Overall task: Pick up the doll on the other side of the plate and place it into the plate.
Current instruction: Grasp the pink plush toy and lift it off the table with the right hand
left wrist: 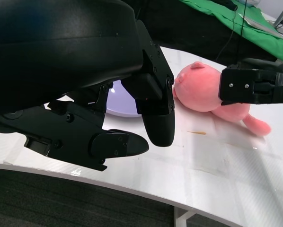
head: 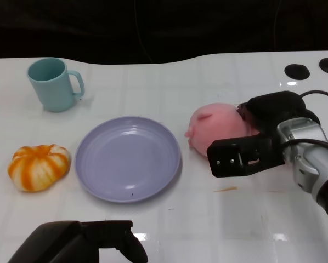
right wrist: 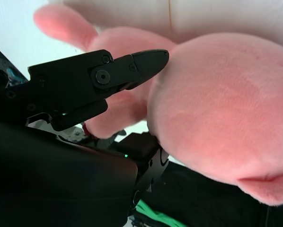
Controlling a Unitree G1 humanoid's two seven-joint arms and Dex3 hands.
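White table (head: 219, 230) — unlabelled pink doll (head: 216, 127)

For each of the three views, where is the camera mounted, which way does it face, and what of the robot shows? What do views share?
Head view: high on the robot, looking down at the table; left hand low, right hand at the pink pig doll, beside the purple plate.
Left wrist view: behind the left hand, facing across the table to the doll.
Right wrist view: behind the right hand, close against the doll.
Shared: all three show the doll and the right hand.
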